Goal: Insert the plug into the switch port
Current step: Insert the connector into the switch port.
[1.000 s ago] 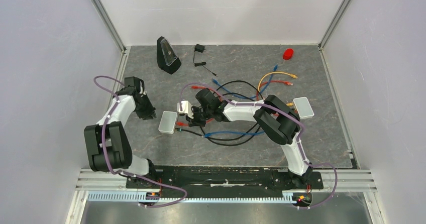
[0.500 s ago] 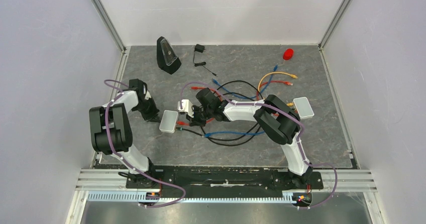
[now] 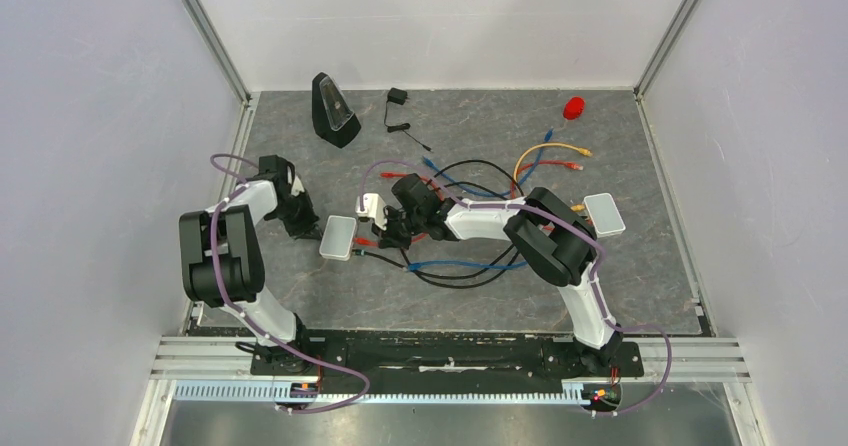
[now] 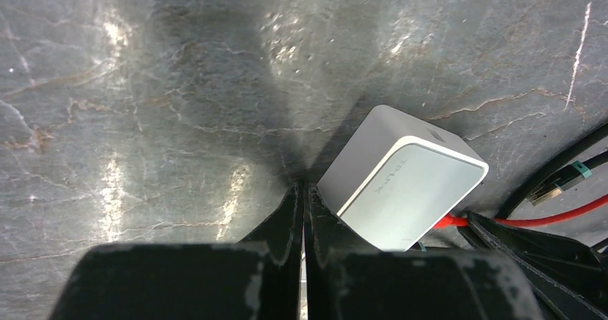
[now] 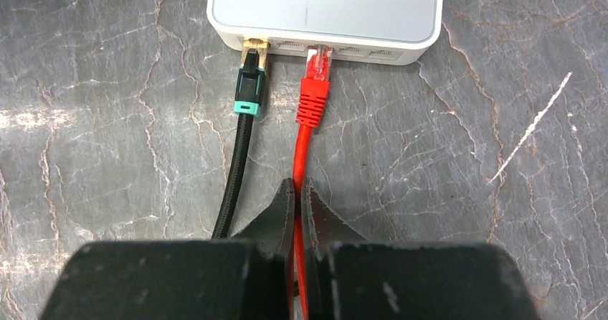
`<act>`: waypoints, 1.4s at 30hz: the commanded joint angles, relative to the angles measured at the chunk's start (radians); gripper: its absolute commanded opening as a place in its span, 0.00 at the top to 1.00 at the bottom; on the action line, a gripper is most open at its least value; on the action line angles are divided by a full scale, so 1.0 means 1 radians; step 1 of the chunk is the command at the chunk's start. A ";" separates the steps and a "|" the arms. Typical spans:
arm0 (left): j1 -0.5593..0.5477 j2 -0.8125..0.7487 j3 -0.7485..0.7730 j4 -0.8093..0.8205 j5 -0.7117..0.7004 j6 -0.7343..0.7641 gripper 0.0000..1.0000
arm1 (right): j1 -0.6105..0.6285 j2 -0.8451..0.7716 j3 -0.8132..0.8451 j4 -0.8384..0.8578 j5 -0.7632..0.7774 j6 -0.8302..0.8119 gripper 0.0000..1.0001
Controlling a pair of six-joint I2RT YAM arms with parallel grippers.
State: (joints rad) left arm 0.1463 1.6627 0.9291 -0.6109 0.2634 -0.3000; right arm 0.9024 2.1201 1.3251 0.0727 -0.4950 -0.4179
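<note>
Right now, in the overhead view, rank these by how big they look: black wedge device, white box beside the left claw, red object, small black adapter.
1. black wedge device
2. white box
3 and 4. red object and black adapter look nearly alike; red perhaps slightly bigger.

a grey marbled table bears a pale switch box, black wedge device, tangled cables and a red disc.

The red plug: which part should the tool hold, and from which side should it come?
Probably the ribbed sleeve of the red plug, behind the clear tip, coming from above and closing across its width. It lies flat on the table, its tip at the white box; the black plug lies close beside it, leaving little room.
</note>
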 commanded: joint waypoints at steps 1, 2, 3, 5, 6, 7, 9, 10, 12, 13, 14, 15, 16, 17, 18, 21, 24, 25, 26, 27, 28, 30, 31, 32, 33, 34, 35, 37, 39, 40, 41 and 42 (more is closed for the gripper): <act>-0.078 0.017 0.017 -0.029 0.154 0.047 0.97 | 0.010 -0.003 0.049 0.197 -0.004 -0.004 1.00; -0.088 0.018 0.018 -0.029 0.154 0.057 0.97 | 0.010 -0.007 0.043 0.209 0.004 -0.008 1.00; -0.095 0.019 0.019 -0.031 0.157 0.062 0.98 | 0.010 -0.013 0.035 0.219 0.011 -0.010 1.00; -0.109 0.029 0.016 -0.038 0.153 0.067 0.98 | 0.010 -0.034 0.003 0.266 0.031 -0.008 1.00; -0.116 0.033 0.016 -0.039 0.152 0.067 0.98 | 0.011 -0.051 -0.022 0.307 0.037 -0.002 1.00; -0.122 0.035 0.017 -0.042 0.149 0.067 0.98 | 0.010 -0.065 -0.044 0.341 0.040 0.011 1.00; -0.130 0.033 0.017 -0.046 0.132 0.068 0.98 | 0.010 -0.085 -0.075 0.398 0.041 0.032 1.00; -0.134 0.029 0.017 -0.047 0.124 0.072 0.98 | 0.011 -0.091 -0.083 0.414 0.039 0.042 1.00; -0.134 0.024 0.020 -0.054 0.109 0.083 0.98 | 0.010 -0.099 -0.097 0.441 0.039 0.051 1.00; -0.135 0.023 0.023 -0.059 0.099 0.096 0.98 | 0.010 -0.102 -0.101 0.448 0.038 0.049 1.00; -0.134 0.021 0.027 -0.066 0.081 0.103 0.98 | 0.009 -0.103 -0.100 0.449 0.034 0.045 1.00; -0.157 0.021 0.029 -0.067 0.074 0.105 0.98 | 0.011 -0.101 -0.100 0.448 0.024 0.036 1.00; -0.165 0.023 0.034 -0.067 0.079 0.105 0.97 | 0.010 -0.099 -0.098 0.444 0.008 0.024 1.00; -0.167 0.028 0.041 -0.067 0.083 0.104 0.97 | 0.010 -0.096 -0.096 0.443 0.000 0.017 1.00; -0.171 0.030 0.046 -0.067 0.083 0.105 0.97 | 0.010 -0.092 -0.094 0.439 -0.010 0.010 1.00; -0.189 0.035 0.056 -0.067 0.075 0.109 0.96 | 0.010 -0.081 -0.077 0.422 -0.020 -0.010 1.00; -0.210 0.045 0.054 -0.062 0.084 0.097 0.96 | 0.011 -0.079 -0.070 0.437 -0.018 -0.007 1.00; -0.215 0.050 0.048 -0.053 0.100 0.091 0.96 | 0.010 -0.077 -0.067 0.444 -0.021 -0.002 1.00; -0.218 0.053 0.041 -0.045 0.112 0.083 0.96 | 0.012 -0.073 -0.060 0.447 -0.030 0.003 1.00; -0.222 0.058 0.038 -0.039 0.122 0.078 0.96 | 0.013 -0.068 -0.053 0.449 -0.037 0.008 1.00; -0.221 0.060 0.036 -0.034 0.143 0.075 0.96 | 0.017 -0.060 -0.045 0.448 -0.041 0.009 1.00; -0.222 0.063 0.032 -0.015 0.167 0.072 0.96 | 0.025 -0.036 -0.036 0.446 -0.043 -0.005 1.00; -0.223 0.067 0.036 -0.013 0.172 0.075 0.96 | 0.027 -0.028 -0.035 0.447 -0.046 -0.012 1.00; -0.223 0.069 0.044 -0.017 0.175 0.089 0.96 | 0.029 -0.020 -0.034 0.447 -0.049 -0.018 1.00; -0.223 0.072 0.054 -0.020 0.179 0.103 0.96 | 0.029 -0.015 -0.035 0.450 -0.050 -0.023 1.00; -0.224 0.079 0.066 -0.029 0.177 0.111 0.96 | 0.029 -0.014 -0.036 0.452 -0.050 -0.027 1.00; -0.227 0.084 0.073 -0.037 0.178 0.114 0.96 | 0.029 -0.015 -0.036 0.455 -0.048 -0.026 1.00; -0.247 0.092 0.076 -0.033 0.184 0.120 0.96 | 0.030 -0.028 -0.042 0.480 -0.045 -0.018 1.00; -0.278 0.104 0.076 -0.039 0.152 0.133 0.95 | 0.032 -0.046 -0.057 0.511 -0.030 -0.018 1.00; -0.287 0.112 0.084 -0.050 0.140 0.141 0.95 | 0.032 -0.056 -0.065 0.525 -0.017 -0.018 1.00; -0.292 0.120 0.089 -0.061 0.132 0.146 0.95 | 0.031 -0.071 -0.080 0.547 -0.001 -0.015 1.00; -0.292 0.120 0.091 -0.068 0.124 0.149 0.95 | 0.030 -0.087 -0.097 0.570 0.002 -0.013 1.00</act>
State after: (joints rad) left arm -0.0330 1.7229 1.0233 -0.6506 0.1402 -0.1394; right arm 0.8856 2.0884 1.1961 0.2924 -0.4419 -0.4198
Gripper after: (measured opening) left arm 0.044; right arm 0.008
